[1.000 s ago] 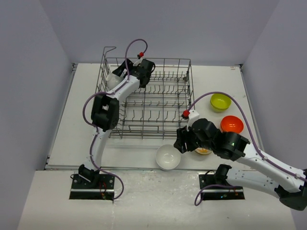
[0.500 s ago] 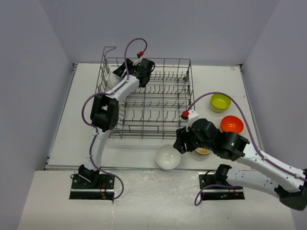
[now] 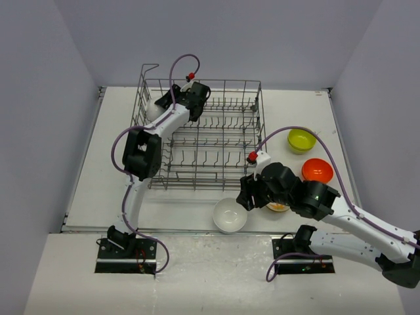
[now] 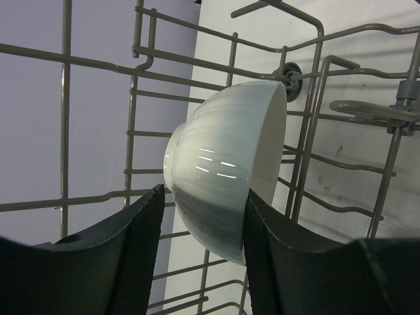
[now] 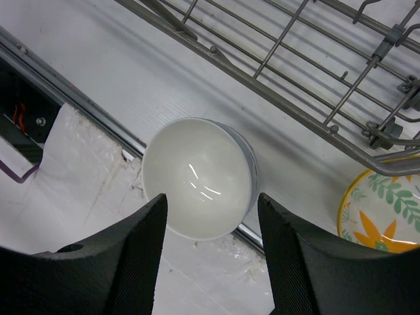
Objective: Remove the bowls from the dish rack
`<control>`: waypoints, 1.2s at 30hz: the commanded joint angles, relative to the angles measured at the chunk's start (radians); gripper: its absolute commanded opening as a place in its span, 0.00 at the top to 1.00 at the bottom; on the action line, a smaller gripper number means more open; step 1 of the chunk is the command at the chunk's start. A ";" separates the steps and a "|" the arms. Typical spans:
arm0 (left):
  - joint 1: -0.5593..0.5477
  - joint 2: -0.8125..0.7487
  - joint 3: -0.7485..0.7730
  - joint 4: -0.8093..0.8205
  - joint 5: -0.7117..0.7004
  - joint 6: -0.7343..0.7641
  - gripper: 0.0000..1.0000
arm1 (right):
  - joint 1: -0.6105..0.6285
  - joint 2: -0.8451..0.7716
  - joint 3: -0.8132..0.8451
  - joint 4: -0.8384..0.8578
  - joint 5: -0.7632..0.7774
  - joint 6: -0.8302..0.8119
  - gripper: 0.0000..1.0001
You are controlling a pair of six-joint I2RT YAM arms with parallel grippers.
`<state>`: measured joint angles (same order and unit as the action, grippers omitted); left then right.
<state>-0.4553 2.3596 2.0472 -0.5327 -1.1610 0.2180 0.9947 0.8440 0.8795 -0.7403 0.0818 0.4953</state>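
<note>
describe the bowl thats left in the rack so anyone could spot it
Find the grey wire rack on the table and go to its far-left corner, by the raised loop. A plain white bowl stands on edge there, between the fingers of the left claw. It is the only bowl inside the rack; the others sit on the table.

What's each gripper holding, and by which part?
Right gripper: nothing, open above the loose white bowl. Left gripper: fingers flank the lower body of the racked white bowl; whether it's actually gripped cannot be told.
</note>
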 commanded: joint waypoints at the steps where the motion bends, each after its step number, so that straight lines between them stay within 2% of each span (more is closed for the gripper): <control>1: 0.017 -0.083 0.007 0.014 -0.048 -0.012 0.50 | 0.004 -0.006 -0.002 0.028 -0.016 -0.018 0.41; 8: 0.017 -0.085 0.008 0.011 -0.040 -0.016 0.64 | 0.002 0.001 0.004 0.035 -0.020 -0.023 0.41; 18: 0.017 -0.077 0.013 0.013 -0.028 -0.017 0.70 | 0.002 0.006 0.006 0.036 -0.022 -0.027 0.41; 21: 0.017 -0.074 0.011 0.013 -0.026 -0.022 0.88 | 0.002 0.009 0.006 0.035 -0.024 -0.027 0.41; 24: 0.017 -0.076 0.011 0.010 -0.017 -0.023 0.99 | 0.002 0.007 0.004 0.033 -0.022 -0.027 0.41; 36: 0.012 -0.112 0.013 0.036 -0.046 -0.013 1.00 | 0.002 0.010 0.001 0.039 -0.027 -0.031 0.41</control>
<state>-0.4198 2.3371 2.0472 -0.5480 -1.1976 0.2195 0.9947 0.8467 0.8780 -0.7330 0.0605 0.4850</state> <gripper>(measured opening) 0.024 0.586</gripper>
